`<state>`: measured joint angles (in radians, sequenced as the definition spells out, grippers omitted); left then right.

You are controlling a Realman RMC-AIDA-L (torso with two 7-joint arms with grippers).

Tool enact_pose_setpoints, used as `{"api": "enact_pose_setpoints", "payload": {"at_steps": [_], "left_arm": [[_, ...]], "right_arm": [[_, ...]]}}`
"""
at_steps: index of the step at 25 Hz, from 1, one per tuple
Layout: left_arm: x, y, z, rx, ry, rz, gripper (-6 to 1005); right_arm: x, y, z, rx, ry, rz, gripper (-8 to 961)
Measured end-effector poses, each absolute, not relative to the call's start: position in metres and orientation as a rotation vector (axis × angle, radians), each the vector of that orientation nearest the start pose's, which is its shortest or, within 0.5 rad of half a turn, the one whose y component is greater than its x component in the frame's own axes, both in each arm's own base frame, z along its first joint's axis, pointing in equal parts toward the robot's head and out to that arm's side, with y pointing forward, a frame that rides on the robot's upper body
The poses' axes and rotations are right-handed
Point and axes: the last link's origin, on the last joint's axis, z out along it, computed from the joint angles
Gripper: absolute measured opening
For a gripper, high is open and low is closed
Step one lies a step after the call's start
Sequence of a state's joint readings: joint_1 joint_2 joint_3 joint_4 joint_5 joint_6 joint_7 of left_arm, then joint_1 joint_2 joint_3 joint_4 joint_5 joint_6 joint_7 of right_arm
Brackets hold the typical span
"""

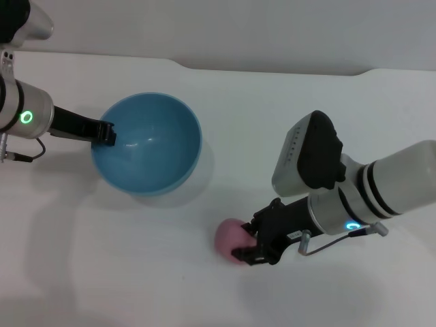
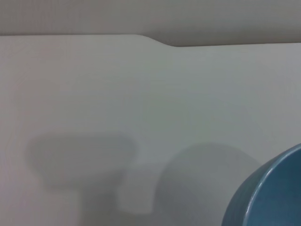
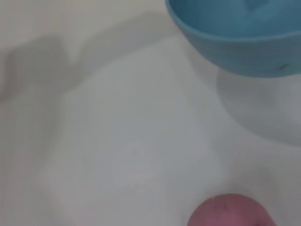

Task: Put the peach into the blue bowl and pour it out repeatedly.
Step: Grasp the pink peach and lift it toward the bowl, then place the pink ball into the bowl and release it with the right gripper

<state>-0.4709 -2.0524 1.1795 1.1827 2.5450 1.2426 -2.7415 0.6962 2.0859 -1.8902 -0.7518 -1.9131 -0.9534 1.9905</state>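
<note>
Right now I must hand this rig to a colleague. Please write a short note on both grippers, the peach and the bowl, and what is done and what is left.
Left gripper: at the rim of the blue bowl, apparently pinching it; bowl is upright and empty.
Right gripper: low on the table, its fingers around the peach, near the robot and to the right of the bowl.
Done: peach reached, not yet gripped.
Left: grip and lift the peach, drop it into the bowl, pour it out, repeat.

Lab-like test setup: bare white tabletop (image 1: 136,272), plain backdrop.
</note>
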Motion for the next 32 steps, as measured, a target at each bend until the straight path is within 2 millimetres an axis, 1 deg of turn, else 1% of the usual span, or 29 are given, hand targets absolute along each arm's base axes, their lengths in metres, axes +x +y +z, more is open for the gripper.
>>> {"api": "enact_pose_setpoints", "payload": {"at_steps": [2, 5, 7, 10, 12, 14, 16, 17, 18, 19, 20, 23, 25, 26, 28, 29, 32], "left_arm": [[-0.268, 0.371, 0.031, -2.112, -1.428, 0.104, 1], [-0.267, 0.371, 0.031, -2.117, -1.424, 0.108, 1], [-0.266, 0.371, 0.029, -2.125, -1.419, 0.113, 0], [-0.263, 0.371, 0.025, -2.138, -1.405, 0.121, 0], [-0.26, 0.372, 0.021, -2.154, -1.392, 0.129, 0], [-0.254, 0.373, 0.013, -2.186, -1.364, 0.153, 0], [-0.25, 0.374, 0.009, -2.2, -1.351, 0.162, 0], [-0.248, 0.375, 0.007, -2.211, -1.343, 0.163, 0], [-0.241, 0.376, -0.002, -2.242, -1.324, 0.177, 0], [-0.241, 0.376, -0.002, -2.242, -1.324, 0.177, 0], [-0.238, 0.376, -0.007, -2.258, -1.317, 0.181, 0], [-0.221, 0.377, -0.034, -2.356, -1.278, 0.204, 0], [-0.207, 0.375, -0.053, -2.427, -1.254, 0.206, 0], [-0.201, 0.374, -0.061, -2.457, -1.242, 0.211, 0], [-0.189, 0.372, -0.075, -2.511, -1.219, 0.214, -1], [-0.182, 0.371, -0.083, -2.537, -1.207, 0.215, -1], [-0.172, 0.367, -0.099, -2.573, -1.192, 0.213, -1]], "right_arm": [[0.191, 0.328, -0.139, -3.017, 0.496, -0.186, 645], [0.191, 0.333, -0.131, -2.989, 0.576, -0.111, 521], [0.193, 0.338, -0.122, -2.962, 0.652, -0.043, 439], [0.198, 0.345, -0.103, -2.913, 0.766, 0.066, 226], [0.204, 0.349, -0.087, -2.878, 0.824, 0.152, 200], [0.211, 0.35, -0.072, -2.855, 0.849, 0.237, 175], [0.218, 0.35, -0.055, -2.82, 0.871, 0.321, 158], [0.226, 0.35, -0.042, -2.776, 0.894, 0.379, 154], [0.23, 0.35, -0.033, -2.747, 0.906, 0.417, 150], [0.236, 0.35, -0.02, -2.701, 0.917, 0.465, 146], [0.241, 0.35, -0.01, -2.665, 0.923, 0.498, 142], [0.255, 0.351, 0.027, -2.523, 0.934, 0.632, 130], [0.255, 0.347, 0.043, -2.498, 0.903, 0.705, 122], [0.253, 0.345, 0.049, -2.508, 0.872, 0.732, 118], [0.247, 0.342, 0.054, -2.544, 0.82, 0.756, 100], [0.242, 0.341, 0.054, -2.574, 0.792, 0.76, 92], [0.23, 0.338, 0.049, -2.666, 0.739, 0.733, 71]]}}
